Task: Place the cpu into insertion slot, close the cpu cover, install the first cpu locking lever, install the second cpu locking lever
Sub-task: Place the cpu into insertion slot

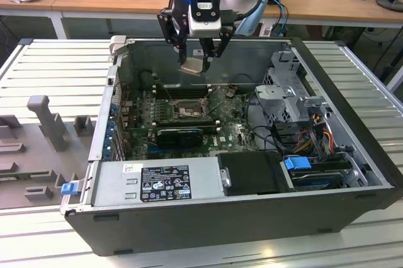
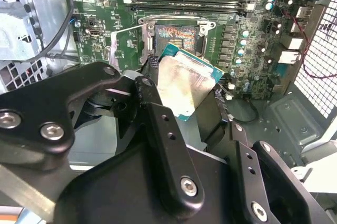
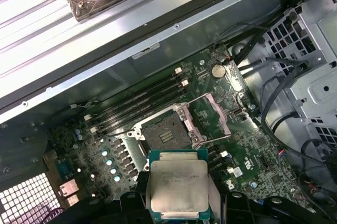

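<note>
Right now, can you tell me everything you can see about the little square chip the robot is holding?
The cpu is a small, thin square chip with a green border and a flat, dull silver-grey metal top that looks smudged. The gripper pinches it by two opposite edges, in the air above the motherboard. It is not yet in the insertion slot, which lies below with no chip in it, the cpu cover swung open beside it.

Top of cpu point(image 3: 179, 186) held in gripper point(image 1: 194, 60): dull grey metal, matt, smudged; green board edge. Gripper links matt black w/ shiny screw heads. Below the tips: cpu cover point(image 3: 218, 113) bare silvery metal, semi-gloss; motherboard point(image 3: 247, 150) green, glossy. Case wall point(image 3: 131, 34) smooth grey sheet metal.
</note>
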Controlling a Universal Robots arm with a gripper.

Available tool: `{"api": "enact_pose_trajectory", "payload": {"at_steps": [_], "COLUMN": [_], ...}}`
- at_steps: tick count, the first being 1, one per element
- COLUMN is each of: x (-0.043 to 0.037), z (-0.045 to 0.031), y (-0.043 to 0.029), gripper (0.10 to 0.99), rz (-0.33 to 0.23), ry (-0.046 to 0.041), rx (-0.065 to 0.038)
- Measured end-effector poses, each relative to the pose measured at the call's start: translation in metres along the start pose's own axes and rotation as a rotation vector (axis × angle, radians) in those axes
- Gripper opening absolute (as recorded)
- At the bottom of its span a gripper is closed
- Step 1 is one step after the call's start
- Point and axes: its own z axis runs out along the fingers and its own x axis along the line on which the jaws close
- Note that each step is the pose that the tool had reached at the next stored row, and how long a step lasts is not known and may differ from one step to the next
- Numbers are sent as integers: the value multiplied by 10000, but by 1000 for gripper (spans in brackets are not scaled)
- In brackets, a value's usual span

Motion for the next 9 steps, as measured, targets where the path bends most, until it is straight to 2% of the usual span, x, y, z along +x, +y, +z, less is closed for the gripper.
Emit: {"api": "enact_pose_trajectory", "payload": {"at_steps": [9], "x": [0], "z": [13], "y": [-1], "gripper": [529], "rz": [638], "ry": [-49], "rx": [-9]}}
